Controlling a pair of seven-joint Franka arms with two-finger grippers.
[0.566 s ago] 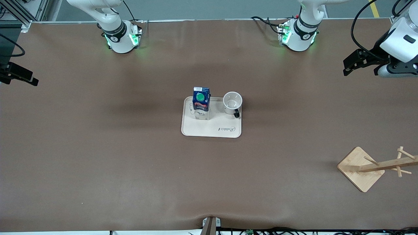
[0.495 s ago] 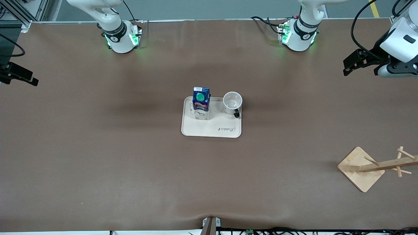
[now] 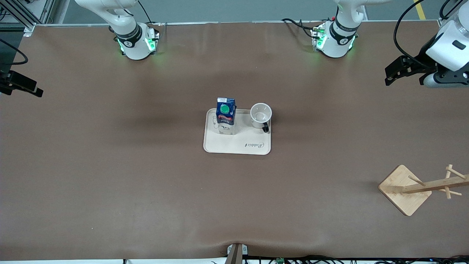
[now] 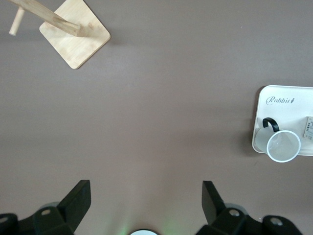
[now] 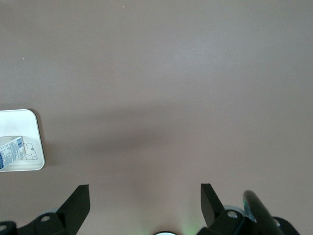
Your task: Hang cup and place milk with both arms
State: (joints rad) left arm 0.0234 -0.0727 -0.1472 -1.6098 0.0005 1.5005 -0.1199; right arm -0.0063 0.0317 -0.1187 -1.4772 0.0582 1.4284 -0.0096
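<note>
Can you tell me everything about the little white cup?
The cup is a small white mug with a black handle. It stands upright and looks empty, with its mouth open to the top. It sits on a corner of the cream tray, toward the left arm's end, beside the milk but not touching it. Its handle points toward the front camera. Nothing holds it; both pincers are away from it.

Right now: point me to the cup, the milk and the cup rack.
cup (image 3: pixel 261 114), front view, on the white inside.
milk (image 3: pixel 225 109), front view, on its green cap.
cup rack (image 3: pixel 397 192), front view, on its square wooden base.
</note>
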